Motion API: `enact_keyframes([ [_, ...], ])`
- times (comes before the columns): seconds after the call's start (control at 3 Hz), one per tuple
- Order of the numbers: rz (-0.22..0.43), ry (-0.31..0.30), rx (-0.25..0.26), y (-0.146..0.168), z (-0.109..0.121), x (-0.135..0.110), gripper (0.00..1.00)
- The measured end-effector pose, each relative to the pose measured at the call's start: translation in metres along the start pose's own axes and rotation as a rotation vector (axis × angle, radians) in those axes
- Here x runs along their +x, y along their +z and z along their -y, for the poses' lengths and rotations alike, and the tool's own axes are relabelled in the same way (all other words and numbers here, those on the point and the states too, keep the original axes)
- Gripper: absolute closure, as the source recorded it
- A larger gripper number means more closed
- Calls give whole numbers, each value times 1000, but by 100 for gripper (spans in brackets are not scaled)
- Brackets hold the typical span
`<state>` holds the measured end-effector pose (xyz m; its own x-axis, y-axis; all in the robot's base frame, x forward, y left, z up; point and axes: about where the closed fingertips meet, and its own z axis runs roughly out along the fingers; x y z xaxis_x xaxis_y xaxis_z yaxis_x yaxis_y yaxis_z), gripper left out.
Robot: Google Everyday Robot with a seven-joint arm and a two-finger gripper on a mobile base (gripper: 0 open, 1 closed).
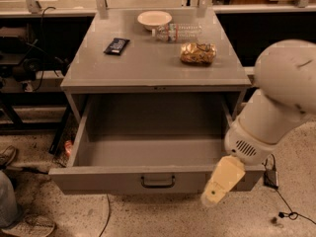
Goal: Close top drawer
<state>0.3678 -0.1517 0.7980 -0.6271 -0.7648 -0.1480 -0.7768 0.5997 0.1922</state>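
The top drawer (pixel 98 179) is a wide grey metal tray pulled fully out of the grey cabinet (pixel 153 70). Its inside looks empty. Its flat front panel carries a small dark bail handle (pixel 158 181) at the centre. My gripper (pixel 219 184) is a cream-coloured piece at the end of the white arm (pixel 276 107). It hangs in front of the right part of the drawer's front panel, to the right of the handle.
On the cabinet top lie a white bowl (pixel 154 19), a plastic water bottle (pixel 177 32), a snack bag (pixel 198 53) and a dark bar (pixel 117 46). A shoe (pixel 7 156) and cables lie on the speckled floor at left. Dark equipment racks stand on both sides.
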Motion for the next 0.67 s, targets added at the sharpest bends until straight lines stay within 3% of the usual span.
enact_keyframes([
  [0.67,-6,5,-2,4,-2,3,0],
])
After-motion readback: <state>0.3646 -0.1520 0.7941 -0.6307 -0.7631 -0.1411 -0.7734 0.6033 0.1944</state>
